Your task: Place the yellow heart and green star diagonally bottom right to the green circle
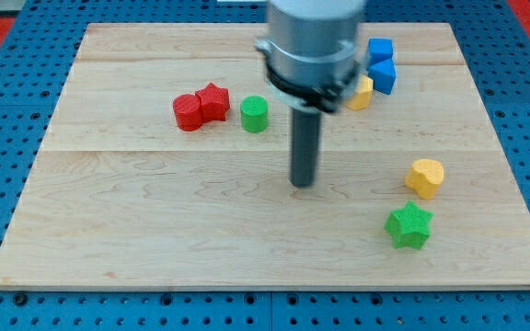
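The green circle stands on the wooden board left of centre, toward the view's top. The yellow heart lies at the view's right, and the green star lies just below it, slightly to its left. Both are far to the lower right of the green circle. My tip is moving just over the board near the middle, below and right of the green circle and well left of the yellow heart. It touches no block.
A red cylinder and a red star sit together left of the green circle. A blue cube, a blue triangular block and a yellow block cluster at the top right, partly behind the arm.
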You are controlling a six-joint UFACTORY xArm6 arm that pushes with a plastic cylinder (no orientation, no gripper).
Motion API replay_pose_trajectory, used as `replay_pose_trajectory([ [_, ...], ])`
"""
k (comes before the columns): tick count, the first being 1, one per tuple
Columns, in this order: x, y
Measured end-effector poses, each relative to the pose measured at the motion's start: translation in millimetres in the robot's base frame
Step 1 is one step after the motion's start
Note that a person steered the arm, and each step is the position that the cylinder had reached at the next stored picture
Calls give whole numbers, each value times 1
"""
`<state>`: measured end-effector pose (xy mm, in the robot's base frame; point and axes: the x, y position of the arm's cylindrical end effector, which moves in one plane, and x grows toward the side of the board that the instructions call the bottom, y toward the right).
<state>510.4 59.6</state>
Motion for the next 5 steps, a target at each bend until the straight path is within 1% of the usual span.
replay_pose_trajectory([
  [1, 44, 13],
  [2, 84, 57],
  [3, 83, 112],
  [4, 56, 111],
  [5, 21, 86],
])
